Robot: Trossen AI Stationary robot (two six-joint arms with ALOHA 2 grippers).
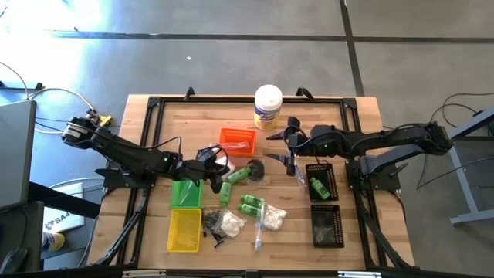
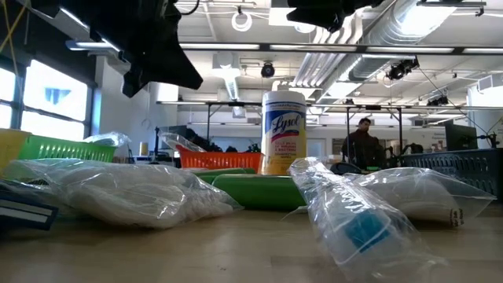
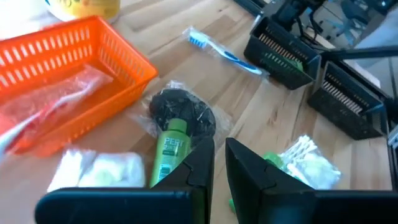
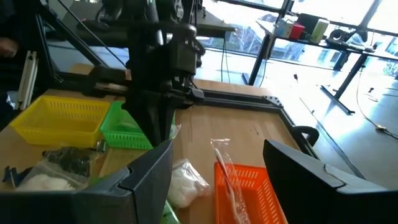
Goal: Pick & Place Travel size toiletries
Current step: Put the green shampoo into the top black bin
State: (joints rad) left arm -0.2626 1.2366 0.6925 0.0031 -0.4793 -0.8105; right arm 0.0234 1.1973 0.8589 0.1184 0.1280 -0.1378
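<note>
Roughly, near edge first:
Hard to make out: black bits in a clear bag [image 1: 211,225] beside the yellow tray [image 1: 185,230]; what they are cannot be told.
Front pile: bags of white fluff [image 1: 231,223] and [image 1: 273,219], a wrapped stick [image 1: 258,235], green bottles [image 1: 251,205], all loose on the table [image 1: 139,116].
Low view: a cotton bag [image 2: 118,192] and a crinkled clear wrapper [image 2: 354,220] fill the foreground and hide most of the table behind.
Black trays: the nearer one [image 1: 326,225] shows nothing clear inside; the farther one [image 1: 321,181] holds a green bottle [image 1: 317,186].
Green tray [image 1: 185,193]: one corner under the left arm.
Left gripper [image 1: 220,171]: over the table's middle, fingers [image 3: 245,168] narrowly apart, holding nothing, above a green bottle [image 3: 168,149] lying on a dark bagged item [image 3: 183,112].
Right gripper [image 1: 283,147]: near the orange tray, fingers [image 4: 149,168] spread wide, empty.
Orange tray [image 1: 237,141]: a clear-wrapped pink stick [image 3: 46,102] inside.
Toothbrush [image 3: 221,50]: loose on the wood near the black trays.
Far edge: white canister [image 1: 267,106], upright.
</note>
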